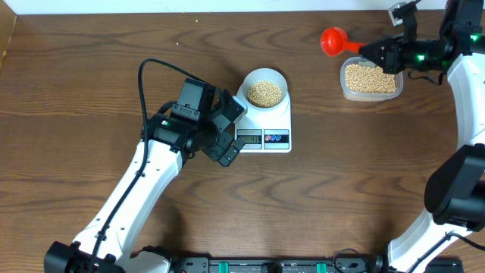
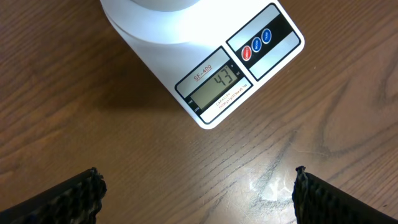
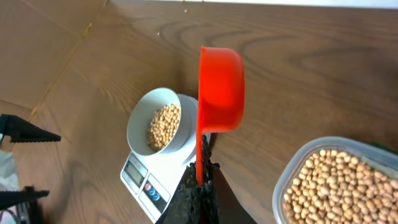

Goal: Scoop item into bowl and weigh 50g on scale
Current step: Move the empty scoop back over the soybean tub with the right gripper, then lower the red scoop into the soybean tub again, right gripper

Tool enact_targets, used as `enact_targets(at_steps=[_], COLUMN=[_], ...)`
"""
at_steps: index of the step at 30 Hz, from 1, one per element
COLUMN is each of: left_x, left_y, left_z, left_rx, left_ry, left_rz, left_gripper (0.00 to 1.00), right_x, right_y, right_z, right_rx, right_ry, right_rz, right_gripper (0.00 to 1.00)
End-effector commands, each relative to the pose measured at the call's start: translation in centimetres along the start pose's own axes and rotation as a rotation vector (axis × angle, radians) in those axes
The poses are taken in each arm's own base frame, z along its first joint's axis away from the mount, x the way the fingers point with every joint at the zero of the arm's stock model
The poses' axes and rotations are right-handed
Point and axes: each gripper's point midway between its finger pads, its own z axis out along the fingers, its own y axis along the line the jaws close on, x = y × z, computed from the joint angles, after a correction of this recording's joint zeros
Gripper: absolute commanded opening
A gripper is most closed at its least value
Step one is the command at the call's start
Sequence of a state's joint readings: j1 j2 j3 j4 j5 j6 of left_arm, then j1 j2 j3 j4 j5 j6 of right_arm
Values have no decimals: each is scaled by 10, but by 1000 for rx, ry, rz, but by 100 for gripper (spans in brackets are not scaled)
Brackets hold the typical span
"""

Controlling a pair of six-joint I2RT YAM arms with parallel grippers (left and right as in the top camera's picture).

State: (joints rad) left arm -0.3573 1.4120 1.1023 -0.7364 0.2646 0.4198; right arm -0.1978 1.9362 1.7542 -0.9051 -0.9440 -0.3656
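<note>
The pale bowl (image 1: 264,91) holds tan beans (image 1: 264,93) and stands on the white scale (image 1: 267,130); its display (image 2: 214,85) reads 43. My left gripper (image 1: 227,133) is open and empty, just left of the scale's display edge; its fingers frame bare wood in the left wrist view (image 2: 196,196). My right gripper (image 1: 377,53) is shut on the handle of an orange-red scoop (image 1: 332,41), held beside the clear tub of beans (image 1: 370,79). In the right wrist view the scoop (image 3: 219,87) is seen edge-on, with the bowl (image 3: 160,123) beyond it.
The clear plastic tub (image 3: 339,186) sits at the back right, near the table's far edge. A black cable (image 1: 151,72) loops over the left arm. Bare wooden tabletop lies in front of the scale (image 1: 303,205).
</note>
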Motion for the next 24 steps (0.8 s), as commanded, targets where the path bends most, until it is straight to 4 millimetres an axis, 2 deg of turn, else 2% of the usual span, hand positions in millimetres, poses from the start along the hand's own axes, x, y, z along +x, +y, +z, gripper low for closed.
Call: enact_targets(at_steps=[1,5,10,13,16,19,22,24], left_x=[-12,-12,-12,-12,-12,-12,-12,-12], left_y=[-1,-1,-1,-1,-1,-1,-1,-1], left_z=[-9,-9,-9,-9,-9,-9,-9,-9], left_rx=[3,2,3,3,3,3,3,3], left_ry=[-38,-37,-38,-38,-38,-38,-38,-38], left_rz=[17,17,17,17,17,17,17,17], left_gripper=[98,98,98,98,98,98,98,98], right_x=[-9,-8,-9,-9,-6,-3,11,20], right_y=[14,12,3,-11,-25,-26,-34,-39], right_z=[-9,-13,-23,-38,-61,-78,-93,-96], right_rx=[0,34,158,307,492,590,711,763], right_ry=[-14,-4,19,31,39,49,104,147], right_rz=[-90,-96,-88,-11,84,101,126,148], right_gripper=[1,1,1,1,1,1,1,1])
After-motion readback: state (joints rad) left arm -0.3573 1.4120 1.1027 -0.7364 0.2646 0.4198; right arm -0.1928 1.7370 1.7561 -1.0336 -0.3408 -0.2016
